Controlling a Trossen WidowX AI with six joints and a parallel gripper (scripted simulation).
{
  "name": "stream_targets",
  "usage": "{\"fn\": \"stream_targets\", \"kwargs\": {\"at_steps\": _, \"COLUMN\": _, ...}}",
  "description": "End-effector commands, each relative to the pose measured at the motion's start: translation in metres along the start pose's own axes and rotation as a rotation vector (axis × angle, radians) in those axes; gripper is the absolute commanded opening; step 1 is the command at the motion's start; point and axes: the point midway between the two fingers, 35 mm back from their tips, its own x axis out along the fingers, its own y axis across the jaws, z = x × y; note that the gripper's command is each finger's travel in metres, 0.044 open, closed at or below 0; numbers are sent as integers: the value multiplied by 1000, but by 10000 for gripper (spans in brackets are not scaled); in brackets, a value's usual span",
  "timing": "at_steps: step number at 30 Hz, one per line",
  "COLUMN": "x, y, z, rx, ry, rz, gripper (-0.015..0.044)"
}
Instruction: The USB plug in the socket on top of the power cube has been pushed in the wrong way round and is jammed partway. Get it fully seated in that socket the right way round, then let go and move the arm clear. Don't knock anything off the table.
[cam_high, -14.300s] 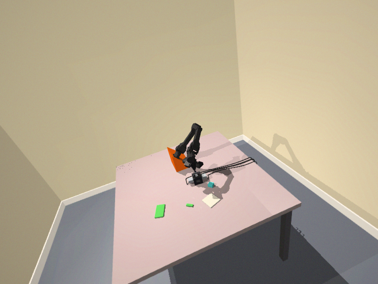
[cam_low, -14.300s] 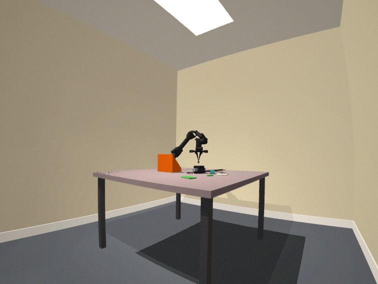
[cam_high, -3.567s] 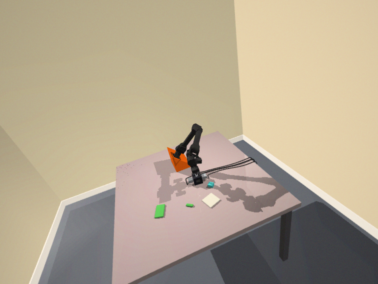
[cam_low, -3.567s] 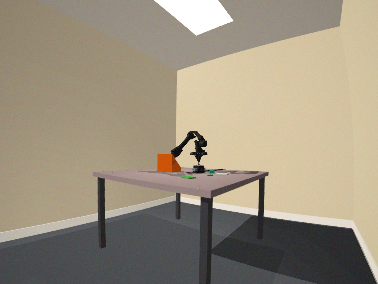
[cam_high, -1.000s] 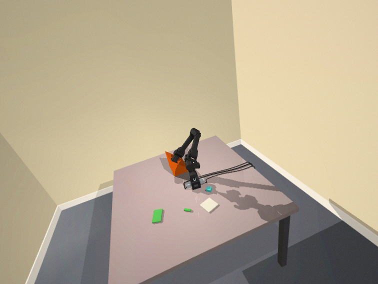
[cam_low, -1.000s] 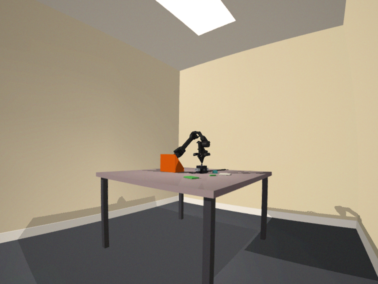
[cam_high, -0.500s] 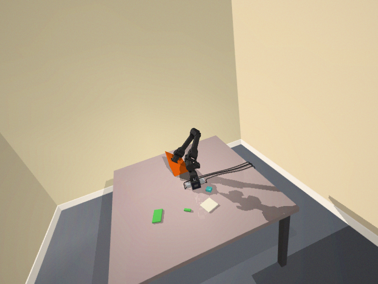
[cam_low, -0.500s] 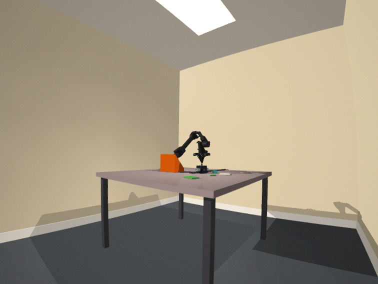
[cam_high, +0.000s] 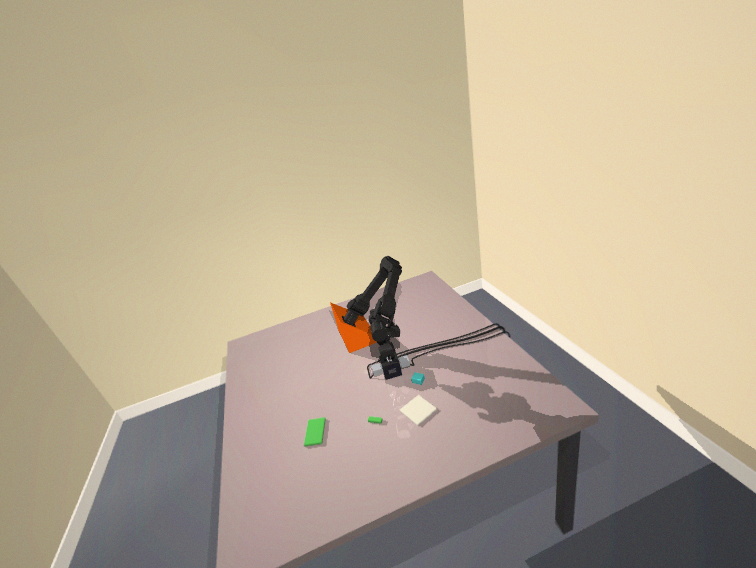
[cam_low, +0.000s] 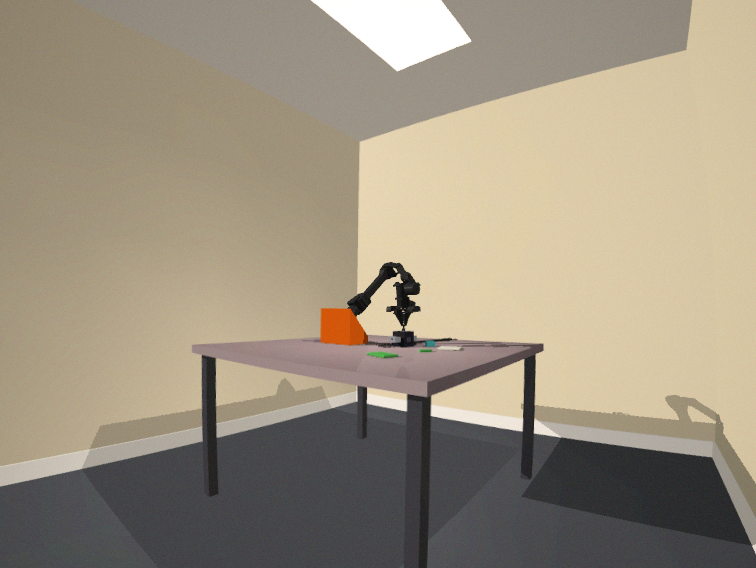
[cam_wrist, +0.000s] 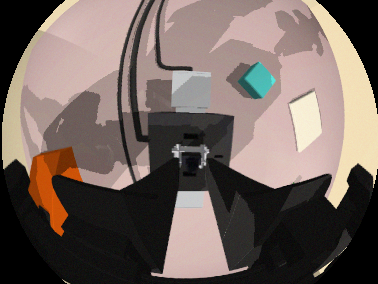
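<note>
The black power cube (cam_high: 392, 370) (cam_low: 403, 338) (cam_wrist: 162, 131) stands on the table under my gripper, with slots and a silvery metal bracket-like part (cam_wrist: 191, 149) on its top. My gripper (cam_high: 389, 359) (cam_low: 403, 327) (cam_wrist: 192, 164) points straight down at the cube's top. Its fingertips stand slightly apart, one on each side of a small dark block (cam_wrist: 191, 162), which looks like the USB plug's body. The fingers are open around it and do not grip it. The plug's depth and which way round it sits cannot be told.
Grey plugs (cam_wrist: 191, 91) (cam_wrist: 189, 199) stick out from two cube sides, with black cables (cam_high: 455, 340) (cam_wrist: 132, 65) trailing off. A teal cube (cam_high: 418, 378) (cam_wrist: 257, 81), cream tile (cam_high: 419, 409) (cam_wrist: 306, 121), green pieces (cam_high: 314, 431) (cam_high: 375, 420) and orange wedge (cam_high: 353, 335) (cam_low: 339, 326) also lie on the table.
</note>
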Motion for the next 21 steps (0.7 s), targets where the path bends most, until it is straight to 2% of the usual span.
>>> {"fn": "stream_targets", "kwargs": {"at_steps": 1, "x": 0, "y": 0, "z": 0, "rx": 1, "ry": 0, "rz": 0, "gripper": 95}}
{"fn": "stream_targets", "kwargs": {"at_steps": 21, "x": -11, "y": 0, "z": 1, "rx": 0, "ry": 0, "rz": 0, "gripper": 95}}
